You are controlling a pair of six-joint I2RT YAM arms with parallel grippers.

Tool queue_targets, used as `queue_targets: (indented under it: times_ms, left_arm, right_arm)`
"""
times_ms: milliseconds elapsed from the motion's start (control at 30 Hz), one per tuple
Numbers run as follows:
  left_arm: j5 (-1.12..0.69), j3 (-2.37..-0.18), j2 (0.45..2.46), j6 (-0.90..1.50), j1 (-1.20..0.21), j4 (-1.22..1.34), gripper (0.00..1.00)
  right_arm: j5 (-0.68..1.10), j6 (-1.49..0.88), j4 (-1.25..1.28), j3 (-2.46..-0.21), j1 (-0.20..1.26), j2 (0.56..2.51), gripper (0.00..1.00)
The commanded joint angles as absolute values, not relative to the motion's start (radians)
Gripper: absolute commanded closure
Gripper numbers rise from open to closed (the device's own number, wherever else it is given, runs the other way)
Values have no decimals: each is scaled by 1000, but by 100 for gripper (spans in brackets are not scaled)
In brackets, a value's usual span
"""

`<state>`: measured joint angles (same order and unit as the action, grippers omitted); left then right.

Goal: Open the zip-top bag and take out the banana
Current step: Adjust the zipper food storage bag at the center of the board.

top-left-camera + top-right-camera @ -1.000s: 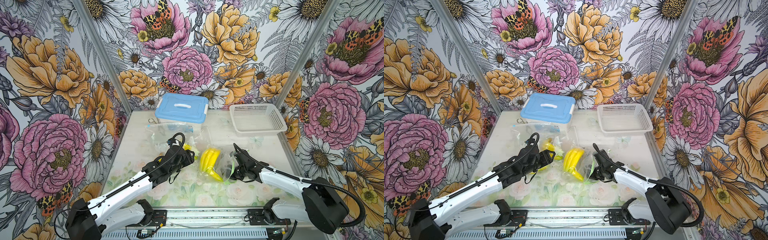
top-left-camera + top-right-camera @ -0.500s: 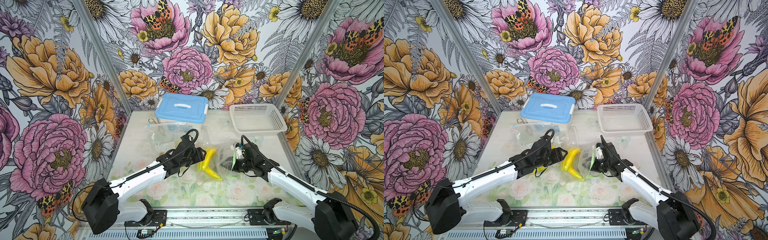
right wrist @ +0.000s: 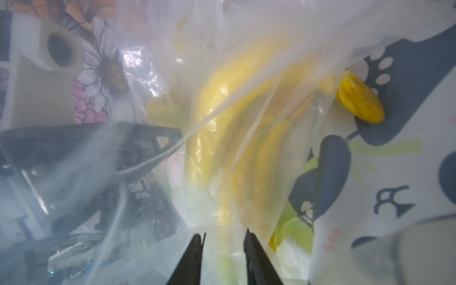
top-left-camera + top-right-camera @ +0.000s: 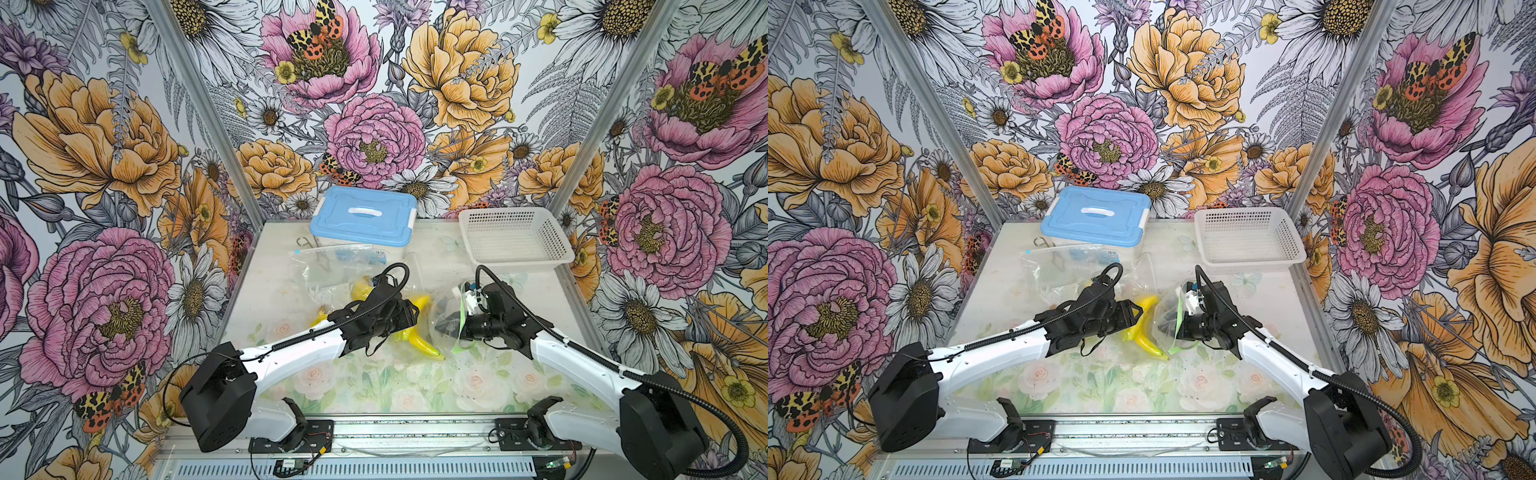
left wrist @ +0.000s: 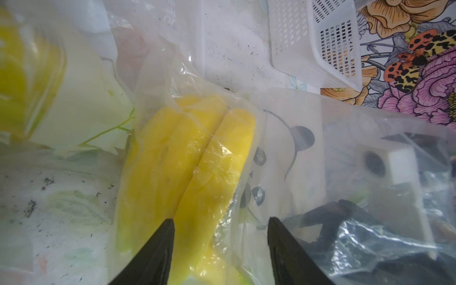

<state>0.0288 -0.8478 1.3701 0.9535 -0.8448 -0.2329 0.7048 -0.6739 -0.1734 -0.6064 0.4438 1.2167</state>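
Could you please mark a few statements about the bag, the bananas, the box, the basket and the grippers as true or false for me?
1. The white basket is empty. True.
2. The lid of the blue-lidded box is off. False: it sits on the box.
3. The bananas in front of the left gripper lie inside the clear bag. True.
4. The left gripper is clamped shut. False: its jaws stand apart, with a bagged banana between them.
5. The right gripper is over the basket. False: it is at the bag, facing the left gripper.
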Motion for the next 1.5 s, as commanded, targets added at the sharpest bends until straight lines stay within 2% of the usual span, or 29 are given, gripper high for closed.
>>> queue_targets:
  times_ms: [0,167,267,433,700,1100,1467]
  left_arm:
    - [35,-811,1378,944,-824,-201,41]
    - [11,-740,1364,954,-789,-151,48]
    - [-12,-730,1362,951,-770,-148,49]
    - [-56,-681,1277,980,-746,-141,36]
    - [-120,-467,1124,1088,-697,-2,35]
    - [-130,-425,1177,1120,-730,100,39]
    - [-48,-342,1160,1206,-851,160,44]
  right_arm:
    - [723,-702,-59,-587,459,1252,69]
    - [733,-743,20,-595,463,1317,69]
    - [725,-737,19,-611,469,1333,68]
    - [730,-734,21,-621,467,1367,64]
    - [759,-761,95,-627,468,1422,61]
    - [757,-766,86,-630,472,1419,59]
    - [767,-770,90,-651,477,1439,59]
